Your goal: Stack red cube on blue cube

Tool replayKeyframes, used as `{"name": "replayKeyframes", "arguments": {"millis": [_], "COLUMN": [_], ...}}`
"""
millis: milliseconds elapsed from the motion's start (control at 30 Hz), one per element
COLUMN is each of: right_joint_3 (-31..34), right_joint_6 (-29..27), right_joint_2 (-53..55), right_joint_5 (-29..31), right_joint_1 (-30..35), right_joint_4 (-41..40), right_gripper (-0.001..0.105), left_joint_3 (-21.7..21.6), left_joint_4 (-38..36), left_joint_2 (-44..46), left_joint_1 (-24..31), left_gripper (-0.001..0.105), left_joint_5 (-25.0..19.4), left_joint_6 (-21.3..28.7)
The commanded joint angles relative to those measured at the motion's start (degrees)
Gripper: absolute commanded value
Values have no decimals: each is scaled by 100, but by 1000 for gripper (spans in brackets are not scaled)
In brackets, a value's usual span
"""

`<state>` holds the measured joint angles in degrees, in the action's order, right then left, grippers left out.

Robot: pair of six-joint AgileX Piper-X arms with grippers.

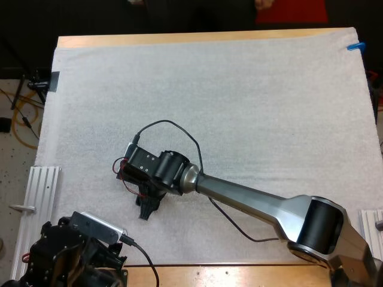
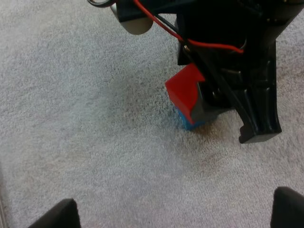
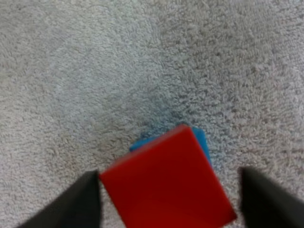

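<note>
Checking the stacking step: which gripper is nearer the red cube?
Right. The right gripper is at the red cube, which sits over the blue cube. The left gripper hangs back, open, with bare mat between it and the cubes.

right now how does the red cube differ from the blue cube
The red cube is on top, held by the right gripper; the blue cube lies underneath on the white mat. The red cube shows a whole face, while the blue cube only peeks out at one edge. The red cube looks turned slightly off the blue cube's lines. Both are cubes at one spot on the mat.
</note>
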<state>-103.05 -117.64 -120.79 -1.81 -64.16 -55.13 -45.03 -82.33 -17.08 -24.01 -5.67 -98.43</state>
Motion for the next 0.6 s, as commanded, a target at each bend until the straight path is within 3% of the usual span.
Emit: {"name": "replayKeyframes", "arguments": {"millis": [0, 100, 367, 567], "right_joint_3": [-48, -48, -48, -59], "right_joint_6": [-48, -64, 87, 306], "right_joint_2": [12, 12, 233, 985], "right_joint_5": [-58, -58, 29, -106], "right_joint_1": [-16, -16, -16, 0], "right_joint_4": [-2, -81, -119, -572], "right_gripper": [76, 85, 85, 85], "left_joint_3": [-18, -18, -18, -18], "left_joint_4": [-11, -11, -11, 264], "left_joint_2": [5, 5, 5, 5], "left_joint_1": [-16, -16, -16, -16], "left_gripper": [76, 76, 76, 76], "left_joint_5": [-59, -59, -59, -59], "left_joint_6": [-69, -69, -69, -69]}}
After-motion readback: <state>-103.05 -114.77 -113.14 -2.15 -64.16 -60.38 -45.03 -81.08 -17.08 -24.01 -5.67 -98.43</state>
